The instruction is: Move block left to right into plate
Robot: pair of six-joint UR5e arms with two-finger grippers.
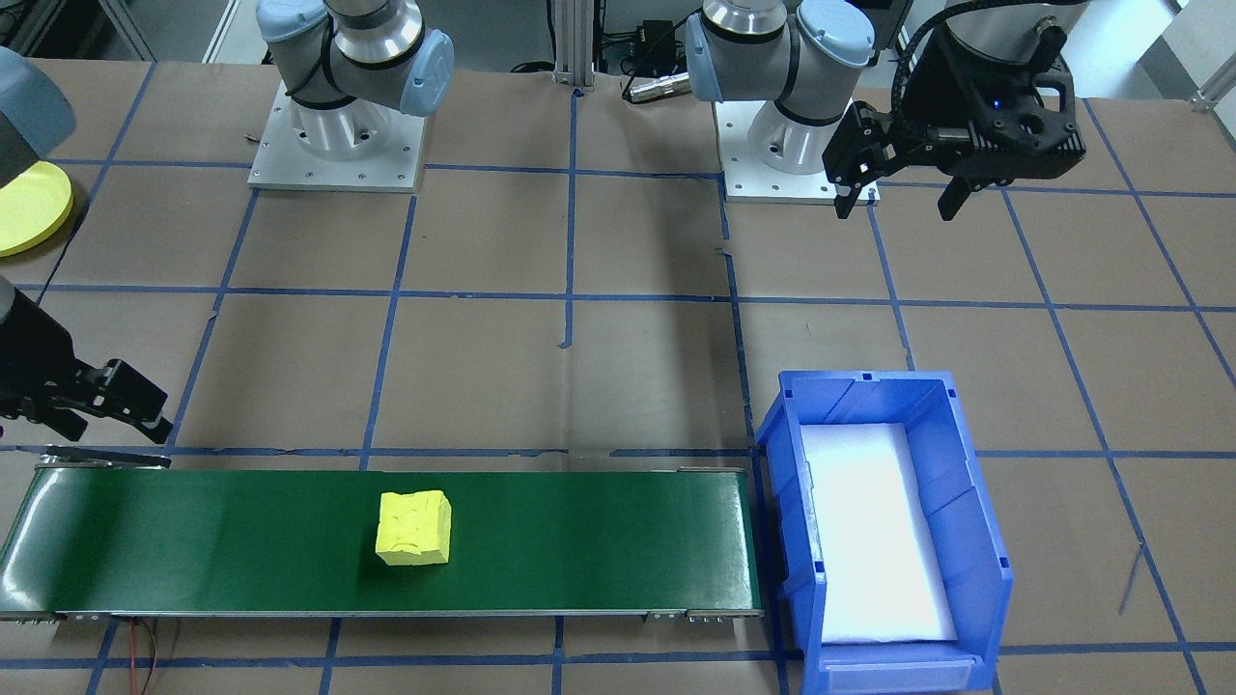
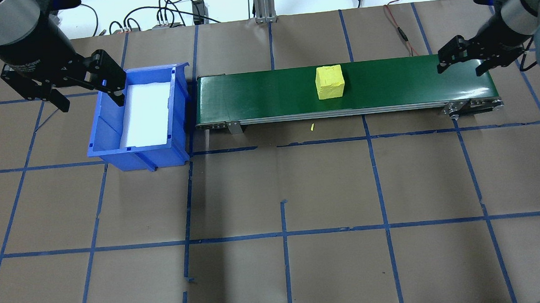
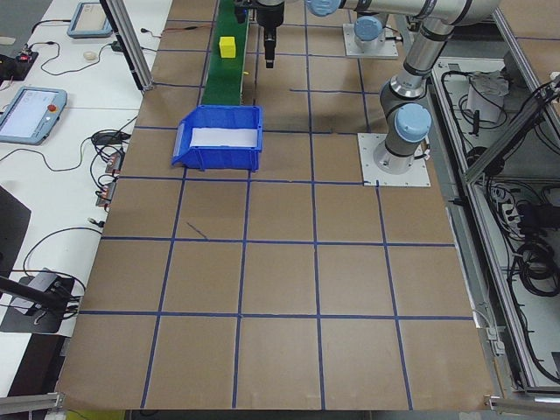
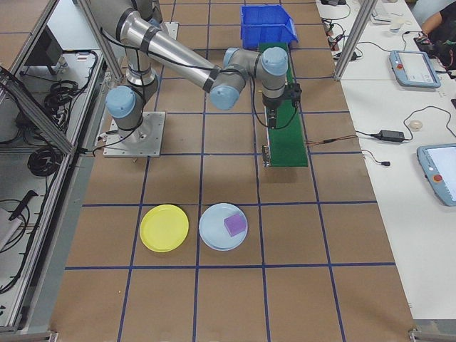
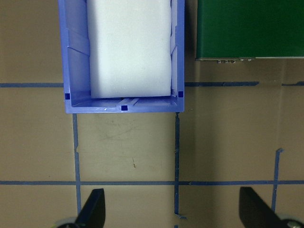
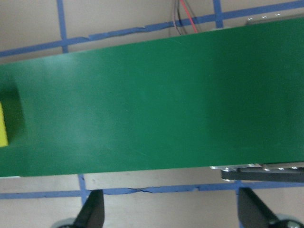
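On green belt [image 2: 386,83], yellow block [image 2: 329,82] well apart from right gripper [image 2: 462,63]; jaws spread wide, empty.

The bench [image 2: 272,193] is covered in matt brown paper, marked off with blue tape. The belt [image 2: 386,83] looks smooth, dark green and faintly glossy, with a bare metal frame. The block [image 2: 329,82] is yellow, matt, with a rough, creased surface. The bin [image 2: 112,146] is glossy blue plastic, lined with a white foam-like pad [image 2: 145,114]. Arm joints are brushed metal with pale blue plastic caps.
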